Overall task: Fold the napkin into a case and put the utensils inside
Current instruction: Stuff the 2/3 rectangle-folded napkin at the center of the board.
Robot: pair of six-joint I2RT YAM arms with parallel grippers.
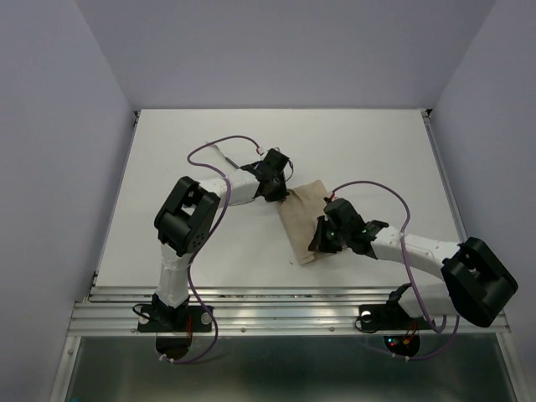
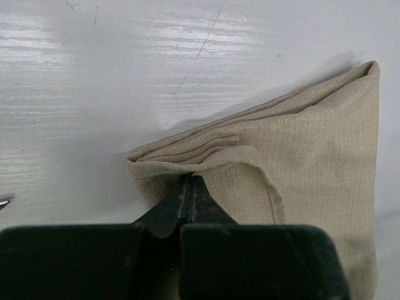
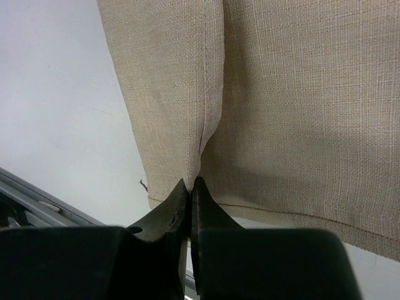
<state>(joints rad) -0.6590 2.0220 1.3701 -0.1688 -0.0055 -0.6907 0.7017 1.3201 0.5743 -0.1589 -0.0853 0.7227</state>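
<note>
The beige napkin lies folded into a narrow oblong at the middle of the white table. My left gripper is at its far left corner. In the left wrist view that gripper is shut on the layered edge of the napkin. My right gripper is at the napkin's near right side. In the right wrist view it is shut on a raised fold beside the hem of the napkin. A slim silvery tip, perhaps of one of the utensils, shows at the left edge; in the top view the utensils are partly seen behind my left arm.
Purple cables loop over both arms. A metal rail runs along the table's near edge and also shows in the right wrist view. Pale walls close in the table on the left, back and right.
</note>
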